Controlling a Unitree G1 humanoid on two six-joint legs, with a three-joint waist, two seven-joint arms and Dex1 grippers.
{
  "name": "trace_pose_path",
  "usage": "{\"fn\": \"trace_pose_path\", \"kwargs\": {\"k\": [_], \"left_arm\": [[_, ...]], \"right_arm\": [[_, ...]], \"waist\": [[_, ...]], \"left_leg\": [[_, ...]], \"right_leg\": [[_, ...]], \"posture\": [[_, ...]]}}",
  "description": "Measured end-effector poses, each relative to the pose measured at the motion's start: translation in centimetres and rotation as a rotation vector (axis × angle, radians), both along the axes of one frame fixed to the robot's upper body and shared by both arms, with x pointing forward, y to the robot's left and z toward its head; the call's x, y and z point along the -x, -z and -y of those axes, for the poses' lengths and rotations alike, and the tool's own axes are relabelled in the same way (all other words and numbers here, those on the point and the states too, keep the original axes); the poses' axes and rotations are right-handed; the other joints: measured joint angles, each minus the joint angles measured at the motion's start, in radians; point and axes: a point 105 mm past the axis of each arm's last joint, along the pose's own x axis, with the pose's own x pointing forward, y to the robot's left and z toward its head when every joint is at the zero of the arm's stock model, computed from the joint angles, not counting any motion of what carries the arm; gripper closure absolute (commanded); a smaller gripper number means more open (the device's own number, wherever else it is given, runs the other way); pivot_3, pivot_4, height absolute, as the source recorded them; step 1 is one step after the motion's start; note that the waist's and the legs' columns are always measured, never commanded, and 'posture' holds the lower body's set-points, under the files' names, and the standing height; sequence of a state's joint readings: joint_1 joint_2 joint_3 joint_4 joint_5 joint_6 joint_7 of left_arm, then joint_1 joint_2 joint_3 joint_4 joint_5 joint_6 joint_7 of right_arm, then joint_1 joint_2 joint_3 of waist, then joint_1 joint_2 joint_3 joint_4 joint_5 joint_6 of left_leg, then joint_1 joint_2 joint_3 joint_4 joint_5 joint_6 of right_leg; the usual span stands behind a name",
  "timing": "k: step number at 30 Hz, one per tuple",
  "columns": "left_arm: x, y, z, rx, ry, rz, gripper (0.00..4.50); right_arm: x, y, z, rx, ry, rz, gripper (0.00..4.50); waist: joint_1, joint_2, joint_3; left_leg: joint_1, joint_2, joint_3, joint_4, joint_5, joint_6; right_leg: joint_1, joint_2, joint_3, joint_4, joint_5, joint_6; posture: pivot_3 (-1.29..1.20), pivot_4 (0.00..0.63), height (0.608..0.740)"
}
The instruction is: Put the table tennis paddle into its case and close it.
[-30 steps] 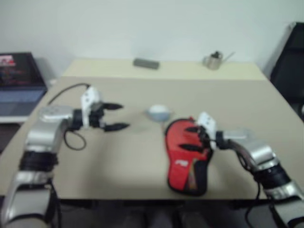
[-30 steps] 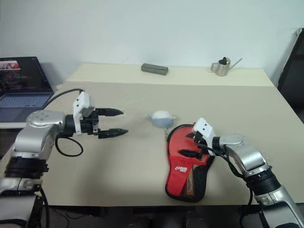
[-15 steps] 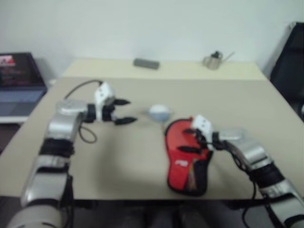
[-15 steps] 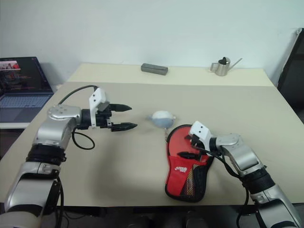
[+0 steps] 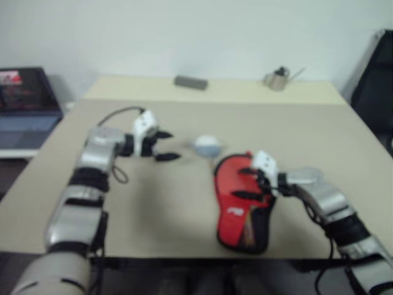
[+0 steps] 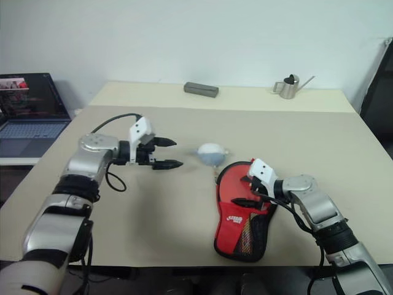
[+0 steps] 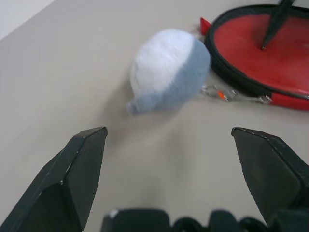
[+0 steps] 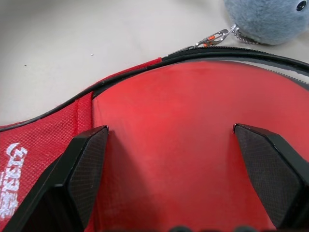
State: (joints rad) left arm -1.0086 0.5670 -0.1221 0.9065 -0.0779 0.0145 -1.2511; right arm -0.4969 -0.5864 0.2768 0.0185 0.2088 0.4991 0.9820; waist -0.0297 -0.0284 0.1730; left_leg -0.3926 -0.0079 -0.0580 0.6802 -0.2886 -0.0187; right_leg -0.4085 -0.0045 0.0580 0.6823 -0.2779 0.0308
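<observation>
From the head views, can make out the case [image 6: 239, 212] lying on the table [image 6: 153, 209], round end away from the robot, narrow end at the near edge, with a light-brown mesh panel on its front. Cannot tell from there what fills the round end. In the right wrist view, can see more: a smooth red face, the case's own cover, bordered by the black zip rim, beside a woven red flap with a white mark [image 8: 19, 164]. In the left wrist view, can pick out a small metal zip pull [image 7: 227, 94] stretched between the case's rim and a white and grey-blue plush ball [image 7: 169, 72], which sits just beyond the case's round end. Also catches there one black finger of the right gripper [image 7: 273, 21] coming down onto the red face; cannot settle whether it touches. Well beyond the case, can see a grey bar [image 6: 201, 90] and a small metal watering can [image 6: 288, 86]; far to the case's left, off the table, a laptop [image 6: 31, 114]. Reaching in from the case's right with forearm low, wrist bent inward, holds the right gripper [image 6: 245, 190] over the round end, jaws spread wide, grasping nothing. Stretched out to the case's left, elbow bent, aims the left gripper [image 6: 166, 153] at the plush ball, apart from it, fingers [image 7: 82, 164] wide and empty.
</observation>
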Motion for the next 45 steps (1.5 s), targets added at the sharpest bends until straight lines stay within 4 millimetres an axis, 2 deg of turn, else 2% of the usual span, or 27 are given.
{"fn": "trace_pose_path", "kwargs": {"k": [6, 14, 22, 33, 39, 45], "left_arm": [[-1.0, 0.2, 2.2, -0.025, 0.022, 0.035, 0.00], [-1.6, 1.1, 2.7, -0.052, 0.002, 0.036, 0.00], [-2.2, 0.3, 4.2, -0.058, 0.007, 0.083, 0.00], [-2.4, 1.6, 5.4, -0.075, -0.009, 0.059, 0.00], [-2.6, 0.9, 6.3, -0.060, -0.004, 0.065, 0.00], [-2.7, 0.8, 6.3, -0.053, -0.011, 0.057, 0.00]], "right_arm": [[0.5, 0.0, -0.3, -0.002, -0.007, -0.005, 0.03], [0.8, 0.1, -0.2, -0.003, 0.016, -0.015, 0.03], [0.9, 0.1, -0.5, -0.009, 0.023, -0.024, 0.03], [0.9, 0.1, -0.5, -0.014, 0.039, -0.031, 0.03], [1.0, 0.1, -0.6, -0.013, 0.041, -0.033, 0.03], [1.1, 0.2, -0.6, -0.014, 0.041, -0.033, 0.03]], "waist": [[-0.003, 0.000, 0.000], [-0.001, 0.000, 0.000], [-0.002, 0.000, 0.000], [-0.002, -0.001, -0.001], [-0.002, -0.001, -0.001], [-0.002, -0.001, -0.001]], "left_leg": [[0.000, 0.000, 0.000, 0.000, 0.000, 0.000], [0.000, 0.000, 0.000, 0.000, 0.000, 0.000], [0.000, 0.000, 0.000, 0.000, 0.000, 0.000], [0.000, 0.000, 0.000, 0.000, 0.000, 0.000], [0.000, 0.000, 0.000, 0.000, 0.000, 0.000], [0.000, -0.001, 0.000, 0.000, 0.000, 0.000]], "right_leg": [[0.000, 0.000, 0.000, 0.000, 0.000, 0.000], [0.000, 0.000, 0.000, 0.000, 0.000, 0.000], [0.000, 0.000, 0.000, 0.000, 0.000, 0.000], [0.000, 0.000, 0.000, 0.001, 0.000, 0.000], [0.000, 0.000, 0.000, 0.001, 0.000, 0.000], [0.000, 0.000, 0.000, 0.001, 0.000, 0.000]], "posture": [[0.00, 0.150, 0.740], [0.00, 0.150, 0.740], [0.00, 0.150, 0.740], [0.00, 0.150, 0.740], [0.00, 0.150, 0.740], [0.00, 0.150, 0.740]]}}
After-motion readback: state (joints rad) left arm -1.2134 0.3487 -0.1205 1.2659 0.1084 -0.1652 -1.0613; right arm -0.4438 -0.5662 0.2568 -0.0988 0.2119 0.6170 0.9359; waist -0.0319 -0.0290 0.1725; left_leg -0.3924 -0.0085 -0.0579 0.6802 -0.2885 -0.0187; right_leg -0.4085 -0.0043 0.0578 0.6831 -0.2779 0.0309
